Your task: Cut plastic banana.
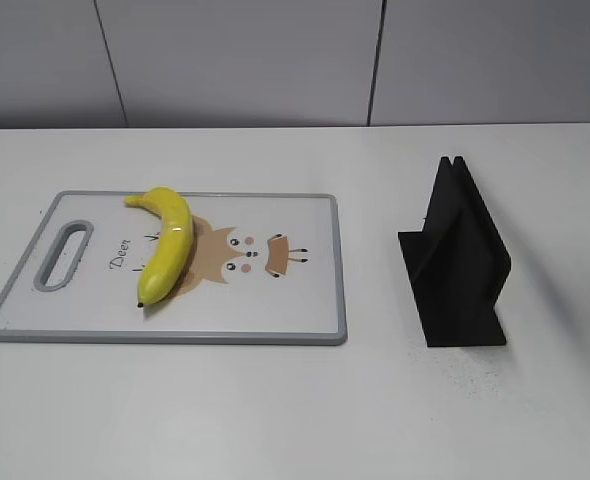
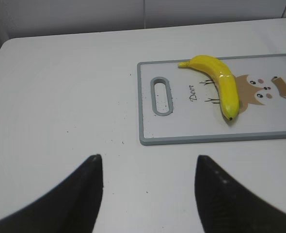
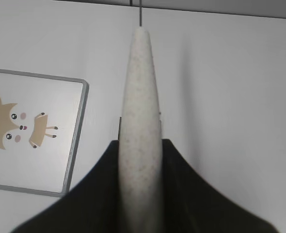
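Fingers [image 2: 89, 194] of the left arm are spread apart, grasping nothing, above bare tabletop [image 2: 60, 97]; those of the right are clenched on a pale knife [image 3: 140, 121]. The plastic banana [image 1: 165, 245] is laid on the cutting board [image 1: 275, 320], ahead and to the right of the left fingers, its long axis running roughly away from them. The left arm is judged nearer.

Both grippers show only in their own wrist views; neither arm appears in the exterior view.

The left gripper [image 2: 148, 191] hangs above the table's near left part, its two dark fingers [image 2: 82, 194] spread wide apart with nothing between them. The right gripper [image 3: 140, 165] has its dark fingers [image 3: 186, 194] closed against both sides of a pale speckled knife handle [image 3: 140, 121] pointing to the far side.
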